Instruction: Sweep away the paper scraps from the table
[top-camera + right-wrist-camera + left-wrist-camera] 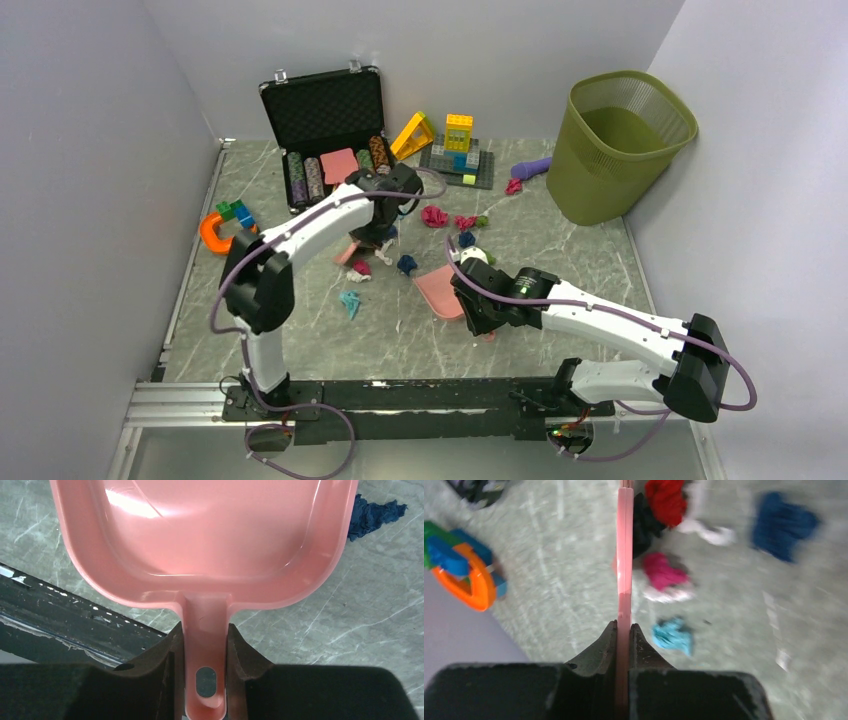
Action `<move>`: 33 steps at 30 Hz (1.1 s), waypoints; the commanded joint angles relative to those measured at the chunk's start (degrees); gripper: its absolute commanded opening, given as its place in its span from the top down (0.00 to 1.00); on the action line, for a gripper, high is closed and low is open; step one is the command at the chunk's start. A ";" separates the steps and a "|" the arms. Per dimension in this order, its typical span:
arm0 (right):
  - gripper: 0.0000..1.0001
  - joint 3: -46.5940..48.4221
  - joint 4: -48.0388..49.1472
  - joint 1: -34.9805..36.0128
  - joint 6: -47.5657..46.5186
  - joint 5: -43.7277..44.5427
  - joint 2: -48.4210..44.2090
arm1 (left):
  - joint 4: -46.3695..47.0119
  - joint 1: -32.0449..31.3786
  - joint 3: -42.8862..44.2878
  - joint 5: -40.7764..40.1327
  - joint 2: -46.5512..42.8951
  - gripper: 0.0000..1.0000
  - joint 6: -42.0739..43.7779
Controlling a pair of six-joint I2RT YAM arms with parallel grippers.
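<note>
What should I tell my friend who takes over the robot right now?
Left claw: shut on a thin pink sweeper, down among the scraps.
Right claw: shut on the dustpan handle. The pan is empty, near the middle of the table.
Scraps: scattered mid-table between the arms, with a red one farther back near the bin.
Done: both tools are in the claws, but no scraps are in the pan yet.
Left: sweep the scraps into the pan, then probably tip them into the bin.
</note>
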 commanded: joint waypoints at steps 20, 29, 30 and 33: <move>1.00 2.21 -1.63 0.14 2.48 2.32 -3.37 | 27.07 -7.59 2.36 -13.54 -5.66 1.00 24.48; 1.00 1.77 -3.14 0.20 3.81 2.70 -5.88 | 28.69 -9.72 9.28 -14.71 7.31 1.00 33.58; 1.00 1.82 -3.25 0.20 3.93 2.77 -6.09 | 28.16 -10.20 9.51 -14.70 8.61 1.00 33.99; 1.00 1.68 -3.50 0.19 4.28 2.78 -6.42 | 23.20 -11.05 10.15 -13.35 11.51 1.00 32.79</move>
